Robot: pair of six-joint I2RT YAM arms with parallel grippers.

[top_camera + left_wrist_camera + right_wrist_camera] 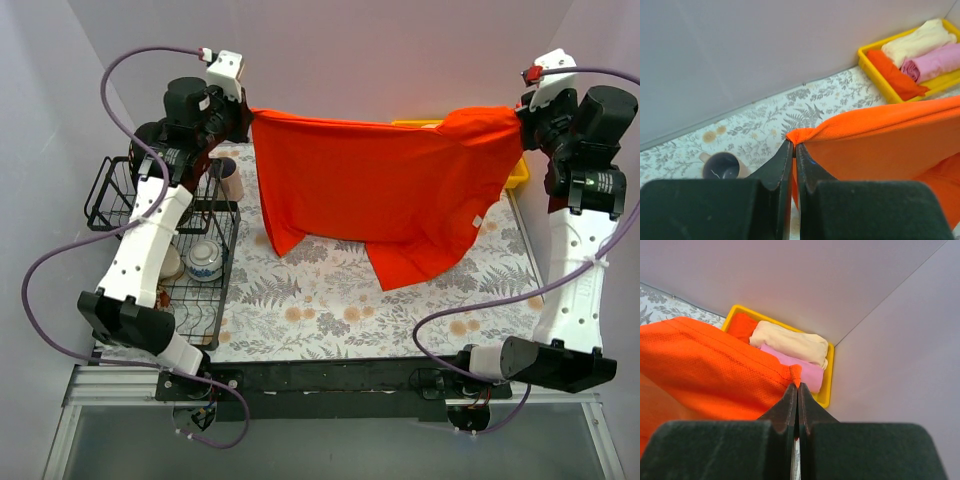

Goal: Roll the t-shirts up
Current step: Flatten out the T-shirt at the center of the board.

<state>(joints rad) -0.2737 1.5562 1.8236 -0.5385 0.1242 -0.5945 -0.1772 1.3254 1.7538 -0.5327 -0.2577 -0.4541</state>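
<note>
A bright orange-red t-shirt [390, 190] with a small white tag hangs stretched in the air between my two grippers, above the far half of the floral table. My left gripper [247, 118] is shut on its left corner, seen pinched in the left wrist view [794, 144]. My right gripper [520, 118] is shut on its right corner, seen in the right wrist view [797, 386]. The shirt's lower edge hangs down toward the table. Rolled beige [790, 342], pink [805, 371] and orange-red [742, 326] bundles lie in the yellow tray [829, 382].
The yellow tray [518, 178] stands at the far right corner, mostly behind the shirt. A black wire rack [195, 270] with a bowl and dishes stands at the left. A brown cup [722, 166] stands beside the rack. Walls close in at back and sides.
</note>
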